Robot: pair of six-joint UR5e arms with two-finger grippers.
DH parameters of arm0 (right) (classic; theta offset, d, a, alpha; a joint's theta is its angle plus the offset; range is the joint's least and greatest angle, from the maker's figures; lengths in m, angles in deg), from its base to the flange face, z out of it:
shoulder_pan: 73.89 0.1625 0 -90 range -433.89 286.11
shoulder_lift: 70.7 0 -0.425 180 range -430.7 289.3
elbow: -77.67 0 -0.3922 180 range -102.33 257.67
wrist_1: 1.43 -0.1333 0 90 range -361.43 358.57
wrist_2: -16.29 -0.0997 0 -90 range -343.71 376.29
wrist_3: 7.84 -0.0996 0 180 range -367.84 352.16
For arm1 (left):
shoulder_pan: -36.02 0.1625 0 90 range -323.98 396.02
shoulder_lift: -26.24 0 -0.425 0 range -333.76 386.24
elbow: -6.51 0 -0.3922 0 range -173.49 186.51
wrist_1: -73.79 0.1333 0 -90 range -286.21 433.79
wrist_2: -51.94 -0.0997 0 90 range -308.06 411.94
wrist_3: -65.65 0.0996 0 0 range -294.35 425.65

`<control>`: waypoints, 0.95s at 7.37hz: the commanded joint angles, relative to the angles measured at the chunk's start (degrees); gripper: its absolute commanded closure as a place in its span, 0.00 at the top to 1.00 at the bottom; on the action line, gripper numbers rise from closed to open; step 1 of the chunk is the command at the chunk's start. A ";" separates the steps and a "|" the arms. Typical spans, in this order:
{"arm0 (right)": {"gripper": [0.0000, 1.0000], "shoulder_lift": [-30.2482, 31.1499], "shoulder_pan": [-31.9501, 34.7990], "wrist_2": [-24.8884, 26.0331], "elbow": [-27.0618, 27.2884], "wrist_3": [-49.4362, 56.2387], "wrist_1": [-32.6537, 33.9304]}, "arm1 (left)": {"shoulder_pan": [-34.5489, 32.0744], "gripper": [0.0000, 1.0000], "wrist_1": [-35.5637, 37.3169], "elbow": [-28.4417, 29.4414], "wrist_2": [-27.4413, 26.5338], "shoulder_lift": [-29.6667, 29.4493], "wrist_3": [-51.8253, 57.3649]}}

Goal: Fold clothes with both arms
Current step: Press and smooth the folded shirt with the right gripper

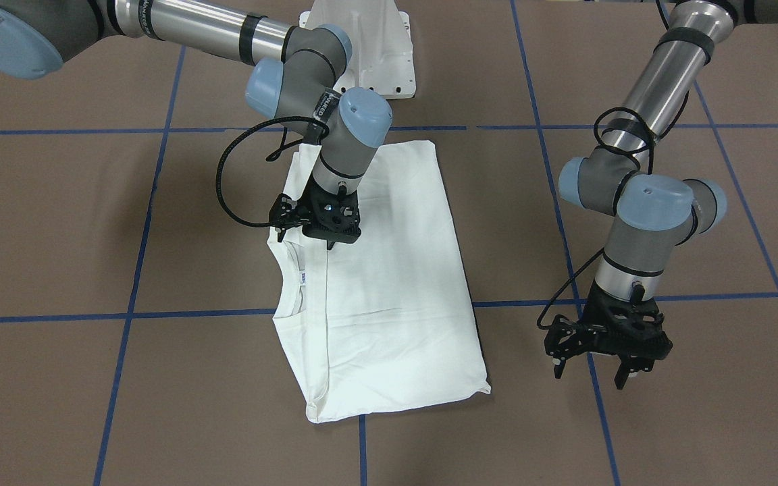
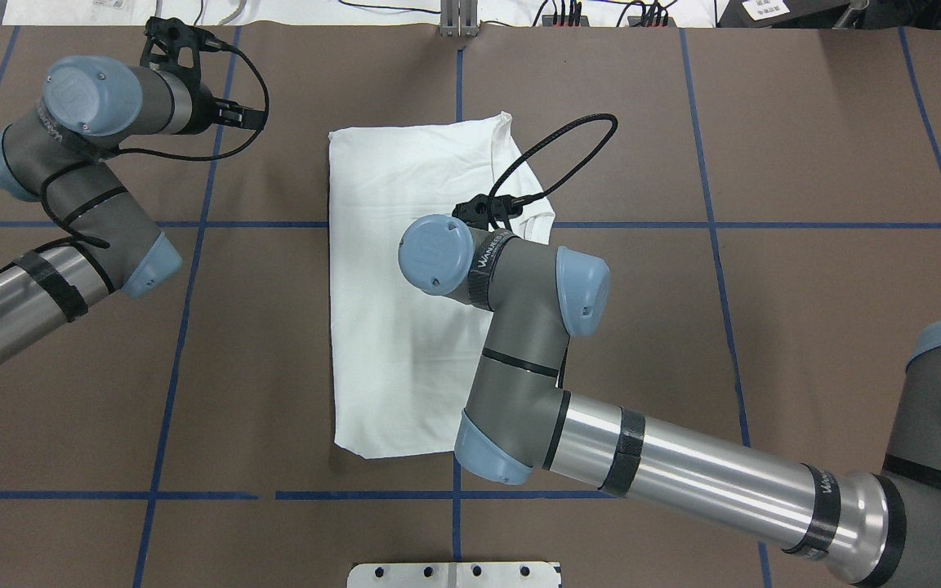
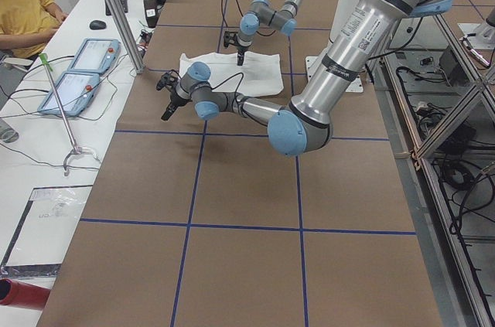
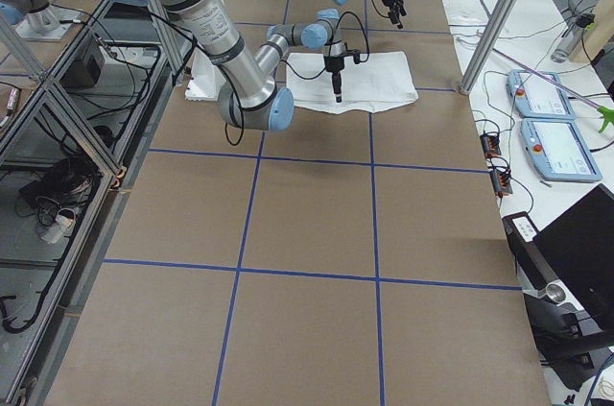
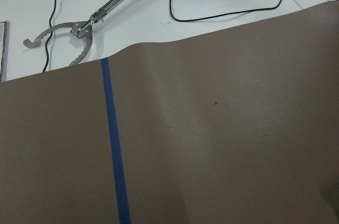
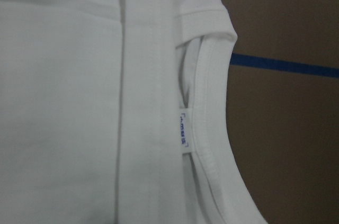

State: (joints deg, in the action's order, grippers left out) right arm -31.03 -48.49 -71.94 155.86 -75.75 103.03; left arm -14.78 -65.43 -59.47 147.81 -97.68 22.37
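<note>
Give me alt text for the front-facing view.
A white T-shirt, folded into a long rectangle, lies on a brown table. The right gripper points down at it near the collar; the left gripper hangs over the table beside it.

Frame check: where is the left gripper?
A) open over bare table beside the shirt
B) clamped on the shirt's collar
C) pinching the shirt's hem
A: the left gripper hangs with jaws apart over the brown table, clear of the T-shirt; the right gripper is the one above it.
</note>
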 commanded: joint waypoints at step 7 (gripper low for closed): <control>1.00 9.00 2.55 -0.63 10.31 8.85 10.50 | 0.09 1.00 -0.09 0.07 0.02 0.00 -0.04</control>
State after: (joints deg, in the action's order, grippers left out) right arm -24.04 -46.34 -72.80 165.30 -67.76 113.25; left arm -14.71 -65.45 -59.36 147.79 -97.68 22.32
